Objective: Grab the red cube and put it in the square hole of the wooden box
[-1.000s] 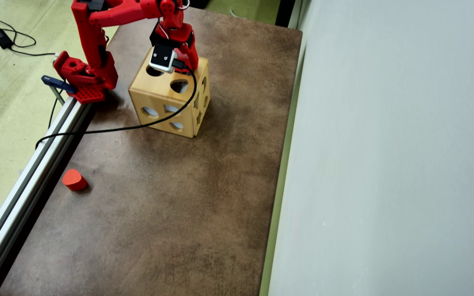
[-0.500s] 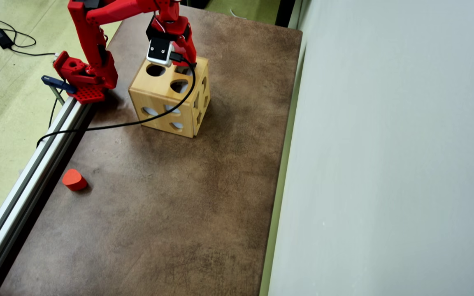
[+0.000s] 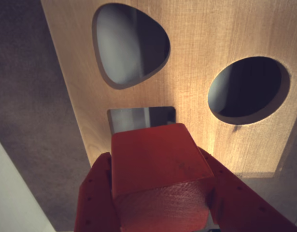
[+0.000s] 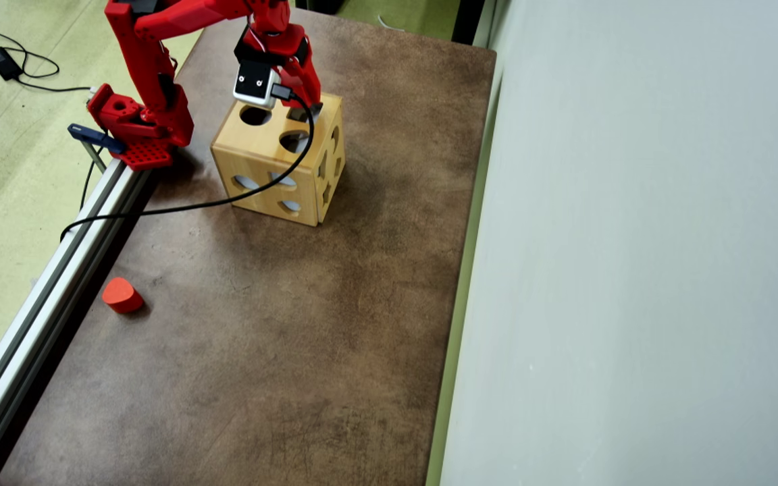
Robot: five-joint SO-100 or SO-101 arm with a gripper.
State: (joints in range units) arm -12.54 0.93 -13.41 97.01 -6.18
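Brown tabletop (image 4: 294, 324) bearing wooden box (image 4: 261, 162); gripper (image 3: 160, 212) clamped on red cube (image 3: 158, 169) over square hole (image 3: 138, 118), partly covering it; orange-red block (image 4: 122, 295) well apart.

We find no readable text, label or number anywhere. The wooden box (image 4: 274, 162) bears only cut-out shapes.

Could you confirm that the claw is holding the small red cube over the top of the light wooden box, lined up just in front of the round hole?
Not quite: the claw does hold the small red cube over the top of the light wooden box, but the cube is lined up in front of the square hole, not the round hole, which lies off to the right in the wrist view.
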